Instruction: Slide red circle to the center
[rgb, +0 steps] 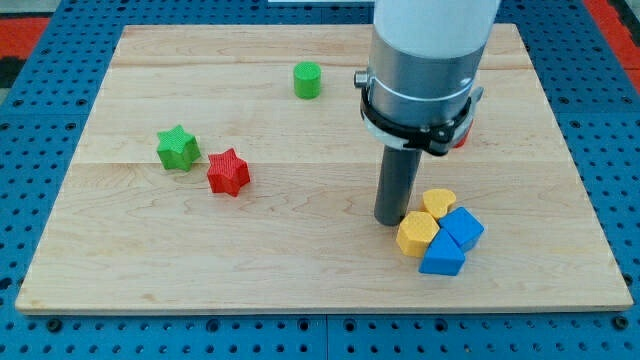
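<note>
Red block (462, 136) — mostly behind the arm (425, 60)

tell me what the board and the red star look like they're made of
The board looks like pale unfinished wood: visible grain and long seams between planks, matte. The red star looks like plastic, possibly 3D printed: uniform saturated colour with faint ridged texture on its sides, though that is hard to confirm at this size.
</note>
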